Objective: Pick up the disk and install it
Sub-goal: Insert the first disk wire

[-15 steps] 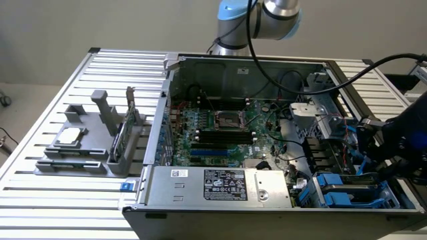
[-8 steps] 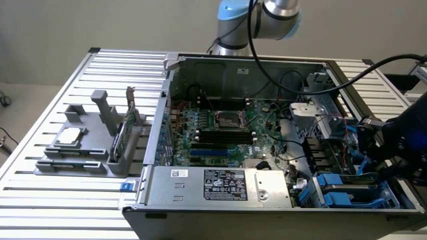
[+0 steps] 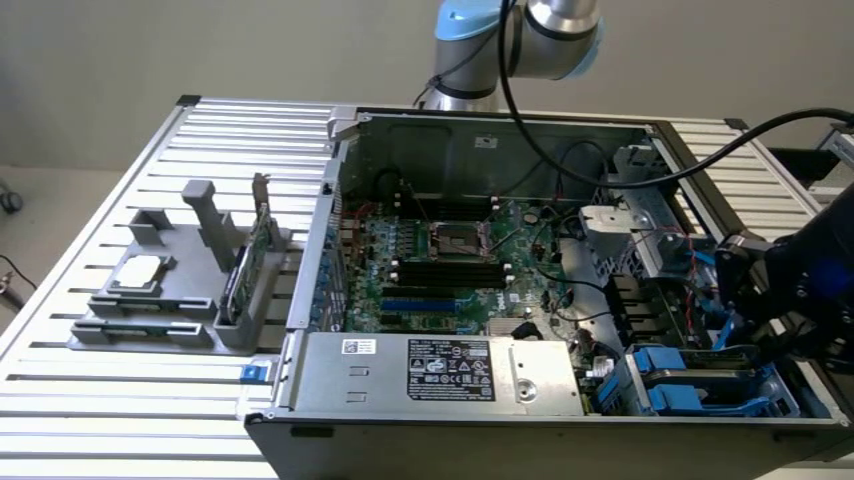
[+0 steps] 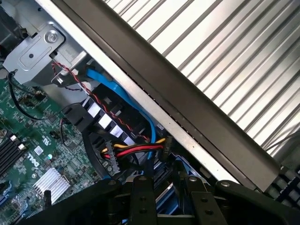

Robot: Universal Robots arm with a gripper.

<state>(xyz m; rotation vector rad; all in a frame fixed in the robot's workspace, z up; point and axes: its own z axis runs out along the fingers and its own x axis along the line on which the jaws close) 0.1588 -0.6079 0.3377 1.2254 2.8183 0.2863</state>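
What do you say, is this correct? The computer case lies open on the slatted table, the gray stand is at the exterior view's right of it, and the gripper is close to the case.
One thing is wrong: the gray stand is at the exterior view's left of the computer case, not its right. The case does lie open on the slatted table, the gripper close to it.

An open computer case (image 3: 481,140) sits on a table (image 3: 134,405) of shiny metal strips, with a green board (image 3: 441,262) inside and a silver box (image 3: 441,372) along its near side. At the exterior view's right, the dark gripper (image 3: 785,300) hangs in the case just above some blue plastic frames (image 3: 667,385). At the exterior view's left, a gray holder (image 3: 147,335) beside the case carries a small silver chip (image 3: 140,272) and a thin card (image 3: 243,268) standing on edge.
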